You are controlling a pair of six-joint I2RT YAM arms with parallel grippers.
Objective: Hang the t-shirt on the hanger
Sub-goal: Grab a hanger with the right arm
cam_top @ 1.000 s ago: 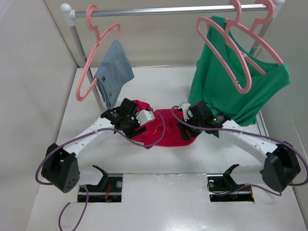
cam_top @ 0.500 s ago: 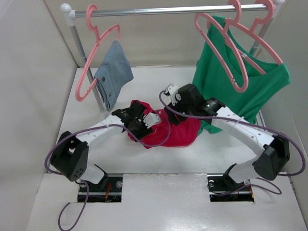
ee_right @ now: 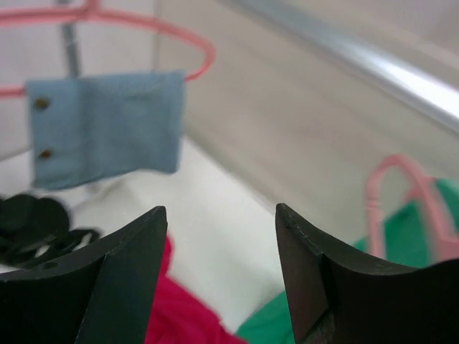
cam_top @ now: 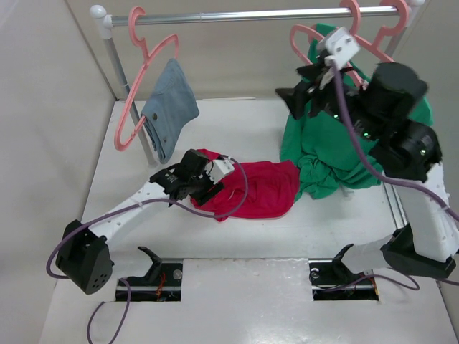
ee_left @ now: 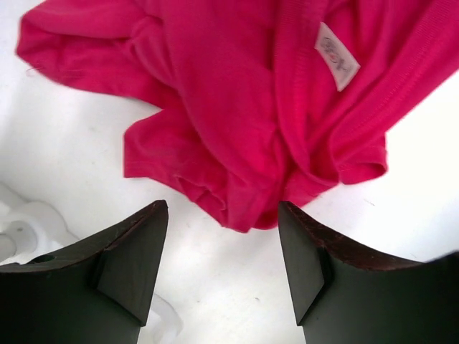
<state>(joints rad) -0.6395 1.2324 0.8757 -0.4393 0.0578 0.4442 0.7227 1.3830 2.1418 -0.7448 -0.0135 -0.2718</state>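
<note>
The crimson-pink t-shirt (cam_top: 262,192) lies crumpled on the white table; the left wrist view shows it (ee_left: 229,107) with its white neck label (ee_left: 336,64). My left gripper (cam_top: 208,180) is open and empty just above the shirt's left edge, with its fingers astride a fold (ee_left: 222,215). My right gripper (cam_top: 292,92) is open and empty, raised high in front of the green top. The bare pink hanger (cam_top: 300,33) hangs on the rail just above it, mostly hidden by the arm. A pink loop (ee_right: 401,193) shows to the right of the gripper (ee_right: 221,215).
The metal rail (cam_top: 251,14) crosses the back. A pink hanger (cam_top: 143,72) with grey-blue cloth (cam_top: 171,104) hangs at the left by the rail post (cam_top: 125,79). The green top (cam_top: 326,154) hangs on another pink hanger (cam_top: 398,36), its hem bunched beside the t-shirt.
My right arm has risen from the table to the hangers at the rail. The left gripper has barely moved. The shirt lies flatter.
</note>
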